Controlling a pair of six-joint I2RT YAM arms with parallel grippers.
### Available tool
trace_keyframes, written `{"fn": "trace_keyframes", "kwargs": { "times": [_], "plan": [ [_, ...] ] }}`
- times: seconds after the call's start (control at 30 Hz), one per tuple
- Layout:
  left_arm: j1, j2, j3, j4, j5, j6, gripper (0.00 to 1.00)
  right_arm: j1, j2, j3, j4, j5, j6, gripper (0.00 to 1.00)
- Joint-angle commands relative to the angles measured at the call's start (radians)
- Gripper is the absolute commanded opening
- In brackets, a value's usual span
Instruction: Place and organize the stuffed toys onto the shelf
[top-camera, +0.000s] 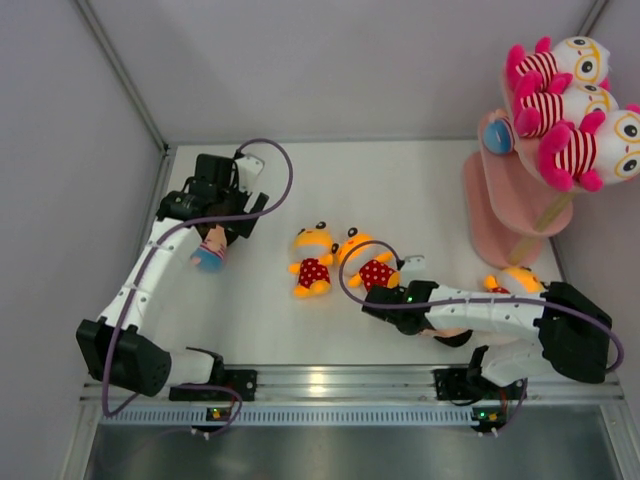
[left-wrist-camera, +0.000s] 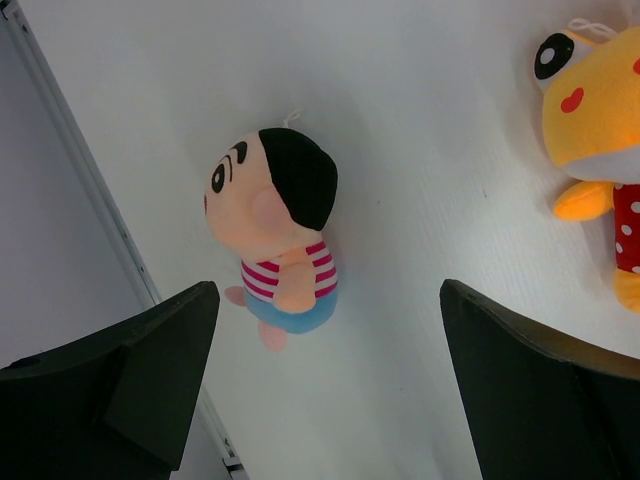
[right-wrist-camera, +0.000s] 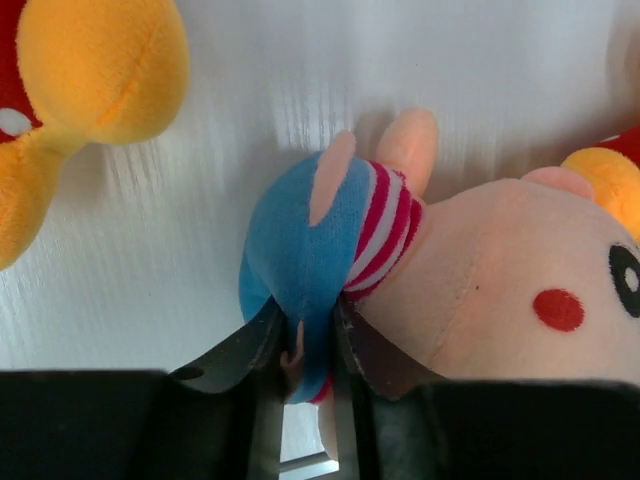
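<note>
A black-haired boy doll (left-wrist-camera: 280, 235) in a striped shirt and blue shorts lies on the white table near its left edge, seen also from above (top-camera: 209, 256). My left gripper (left-wrist-camera: 330, 380) is open and empty, hovering well above it (top-camera: 217, 225). My right gripper (right-wrist-camera: 305, 345) is shut on the blue shorts of another boy doll (right-wrist-camera: 470, 270); from above both are mostly hidden under my right arm (top-camera: 445, 333). Two orange toys (top-camera: 312, 260) (top-camera: 368, 262) lie mid-table, a third (top-camera: 517, 281) by the shelf. The pink shelf (top-camera: 520, 190) holds three striped toys (top-camera: 575, 105) on top and a boy doll (top-camera: 497, 136) below.
A metal rail (left-wrist-camera: 90, 190) and grey wall run along the table's left side. Grey walls close off the back and right. The shelf's base (top-camera: 500, 225) stands at the back right, close to my right arm.
</note>
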Motion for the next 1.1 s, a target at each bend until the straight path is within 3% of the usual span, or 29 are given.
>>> {"fn": "trace_keyframes", "kwargs": {
  "times": [0.0, 0.03, 0.07, 0.2, 0.27, 0.47, 0.6, 0.73, 0.9, 1.07],
  "plan": [
    [0.003, 0.002, 0.023, 0.024, 0.005, 0.004, 0.98, -0.028, -0.008, -0.022, 0.105, 0.032, -0.029, 0.18],
    [0.003, 0.004, 0.021, 0.026, 0.003, 0.006, 0.98, -0.03, -0.021, -0.016, 0.096, 0.033, -0.047, 0.12],
    [0.003, 0.004, 0.021, 0.026, 0.002, 0.004, 0.98, -0.028, -0.036, 0.024, 0.089, 0.028, -0.099, 0.0],
    [0.003, 0.011, 0.021, 0.026, 0.009, 0.006, 0.98, 0.001, -0.128, 0.231, -0.011, 0.065, -0.269, 0.0],
    [0.003, 0.014, 0.024, 0.027, 0.01, 0.006, 0.98, 0.008, -0.157, 0.368, -0.005, 0.045, -0.452, 0.0],
    [0.003, 0.022, 0.029, 0.027, 0.026, 0.007, 0.98, -0.027, -0.142, 0.499, 0.31, 0.011, -1.074, 0.0],
    [0.003, 0.013, 0.031, 0.024, 0.025, 0.007, 0.98, -0.281, -0.091, 0.532, 0.432, -0.007, -1.308, 0.0],
    [0.003, 0.005, 0.023, 0.026, 0.028, 0.007, 0.98, -0.419, -0.122, 0.497, 0.526, -0.02, -1.565, 0.0],
    [0.003, 0.019, 0.026, 0.027, 0.042, 0.009, 0.98, -0.617, -0.206, 0.463, 0.596, -0.135, -1.661, 0.0],
    [0.003, 0.027, 0.029, 0.027, 0.046, 0.009, 0.98, -0.729, -0.194, 0.423, 0.679, -0.174, -1.745, 0.0]
  ]
}}
